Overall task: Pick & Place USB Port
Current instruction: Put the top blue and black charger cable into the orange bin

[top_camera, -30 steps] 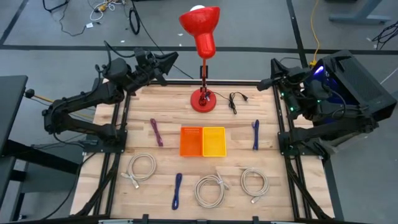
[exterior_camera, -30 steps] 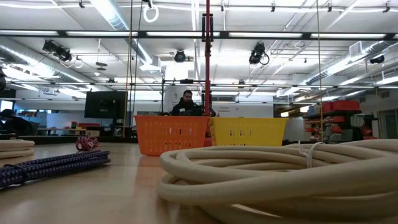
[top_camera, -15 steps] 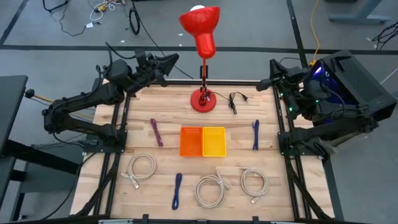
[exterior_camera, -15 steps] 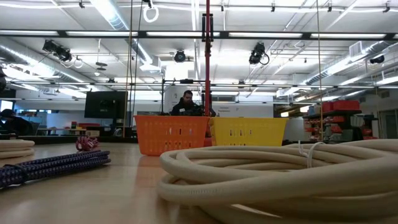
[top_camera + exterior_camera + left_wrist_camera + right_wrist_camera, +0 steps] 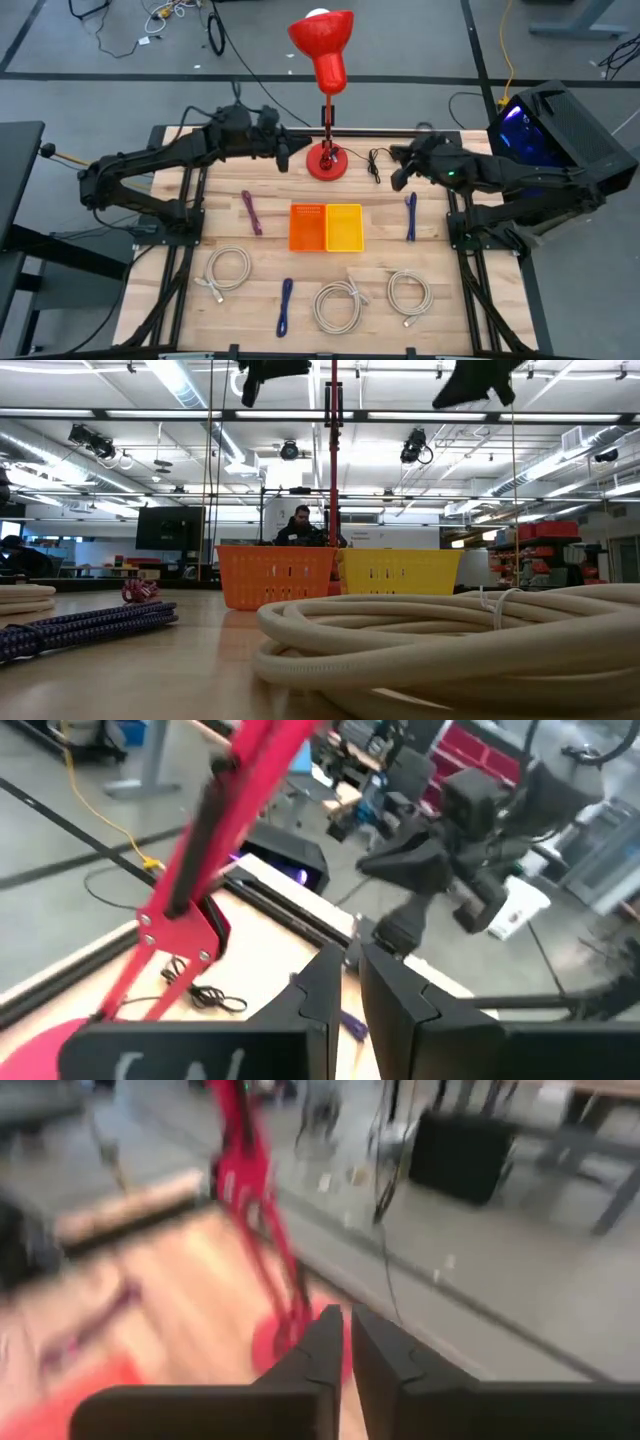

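wooden counter, seen from above, with the work laid out in rows so that either arm can reach it. left arm and right arm both stretch inward over the far edge, one on each side of the red lamp, whose base stands at the middle of that edge. orange basket and yellow basket sit touching at the counter's centre, probably as the drop-off places, midway between the arms. three coiled cream cables lie along the near edge: left coil, middle coil, right coil; their plug ends suggest these are the usb items to be moved, though the plugs are too small to tell. a purple strap and two blue straps lie flat between the rows. left pincer and right pincer hang high above the counter, each closed to a mere slit and holding nothing; the coils lie well apart from both, beyond the baskets, so no pick has yet begun
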